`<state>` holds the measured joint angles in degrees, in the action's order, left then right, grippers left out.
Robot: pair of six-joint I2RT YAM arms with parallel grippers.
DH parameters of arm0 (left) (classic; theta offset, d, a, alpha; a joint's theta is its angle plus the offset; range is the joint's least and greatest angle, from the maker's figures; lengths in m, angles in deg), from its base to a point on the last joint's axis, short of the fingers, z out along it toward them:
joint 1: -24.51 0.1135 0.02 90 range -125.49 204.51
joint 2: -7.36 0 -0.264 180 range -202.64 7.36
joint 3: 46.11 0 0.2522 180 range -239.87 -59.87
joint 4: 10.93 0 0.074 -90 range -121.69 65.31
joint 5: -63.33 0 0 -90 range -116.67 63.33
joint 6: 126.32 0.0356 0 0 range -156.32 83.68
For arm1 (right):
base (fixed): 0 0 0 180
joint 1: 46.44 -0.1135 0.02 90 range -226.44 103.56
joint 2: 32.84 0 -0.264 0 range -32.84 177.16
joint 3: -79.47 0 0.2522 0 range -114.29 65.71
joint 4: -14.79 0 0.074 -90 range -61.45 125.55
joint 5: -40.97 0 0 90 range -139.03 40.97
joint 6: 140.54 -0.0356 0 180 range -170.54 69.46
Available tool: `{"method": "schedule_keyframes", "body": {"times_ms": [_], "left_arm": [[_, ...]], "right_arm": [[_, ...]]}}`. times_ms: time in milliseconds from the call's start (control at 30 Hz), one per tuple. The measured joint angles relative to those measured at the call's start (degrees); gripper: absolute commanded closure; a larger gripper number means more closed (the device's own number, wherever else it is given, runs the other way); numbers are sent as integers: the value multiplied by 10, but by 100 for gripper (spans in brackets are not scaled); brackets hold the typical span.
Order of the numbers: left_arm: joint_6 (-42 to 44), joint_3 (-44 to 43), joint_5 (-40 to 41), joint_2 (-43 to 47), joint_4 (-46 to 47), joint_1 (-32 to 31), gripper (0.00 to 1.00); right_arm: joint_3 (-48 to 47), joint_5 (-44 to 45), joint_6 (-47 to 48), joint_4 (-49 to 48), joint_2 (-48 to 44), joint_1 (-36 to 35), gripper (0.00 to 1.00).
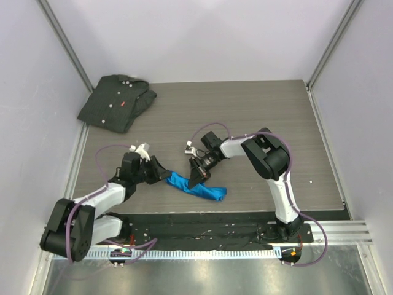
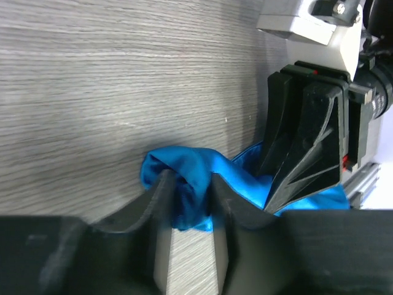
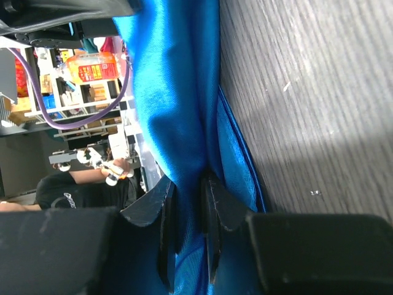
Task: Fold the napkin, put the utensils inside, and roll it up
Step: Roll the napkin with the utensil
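Note:
The bright blue napkin (image 1: 198,187) lies bunched into a long strip on the grey wooden table (image 1: 258,123), near its front edge. My left gripper (image 1: 166,175) is at the strip's left end. In the left wrist view its fingers (image 2: 161,190) press on a gathered fold of the napkin (image 2: 184,163), so the left gripper (image 2: 187,187) is shut on it. My right gripper (image 1: 196,179) stands over the strip a little right of that end. In the right wrist view the right gripper (image 3: 187,187) pinches a layer of napkin (image 3: 172,92). The utensils are out of view.
A dark grey-black buttoned shirt (image 1: 116,101) lies crumpled at the back left corner. White walls close the table on three sides. The right gripper's black body (image 2: 307,141) stands close to my left fingers.

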<state>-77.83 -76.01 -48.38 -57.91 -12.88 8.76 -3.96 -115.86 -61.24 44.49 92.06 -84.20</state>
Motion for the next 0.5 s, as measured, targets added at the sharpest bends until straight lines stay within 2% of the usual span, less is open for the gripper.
{"method": "schedule_keyframes", "body": {"times_ms": [33,133,233,300,367,500], "left_arm": [[-2,0,-4,-12,11,0,86],[-5,-1,-14,-41,30,0,100],[-2,-12,-17,-57,25,0,100],[0,-29,-14,-59,3,0,100],[1,-51,-9,-61,-26,0,100],[4,-107,5,-67,-94,0,100]], "right_arm": [[-1,0,-1,1,0,0,81],[-3,3,-1,5,0,1,72],[-5,17,-4,16,-7,2,57],[-5,41,-3,26,-24,3,34],[-5,72,0,38,-54,3,22],[-5,171,23,49,-126,3,15]]}}
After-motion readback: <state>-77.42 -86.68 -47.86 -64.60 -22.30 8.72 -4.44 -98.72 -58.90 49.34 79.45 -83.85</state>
